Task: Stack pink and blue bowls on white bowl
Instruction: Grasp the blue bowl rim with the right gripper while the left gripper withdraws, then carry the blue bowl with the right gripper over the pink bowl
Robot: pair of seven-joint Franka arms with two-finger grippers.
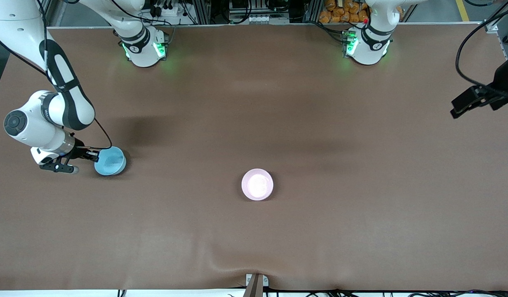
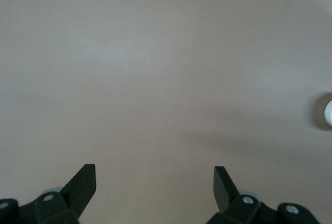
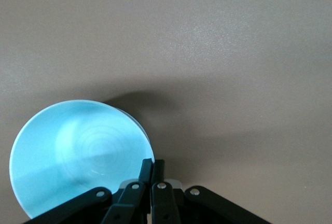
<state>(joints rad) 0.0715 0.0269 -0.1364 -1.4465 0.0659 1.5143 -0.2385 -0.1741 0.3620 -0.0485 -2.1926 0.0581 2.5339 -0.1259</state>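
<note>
My right gripper is shut on the rim of the light blue bowl near the right arm's end of the table. In the right wrist view the fingertips pinch the rim of the blue bowl, which is slightly tilted and casts a shadow. I cannot tell whether it touches the table. The pale pink bowl sits at the table's middle, its inside bright whitish. No separate white bowl shows. My left gripper is open and empty, held high over the left arm's end; in its wrist view only bare table lies between the fingers.
The brown table cover has a wrinkle at the edge nearest the front camera. A small clamp sits at that edge. A pale round rim shows at the edge of the left wrist view.
</note>
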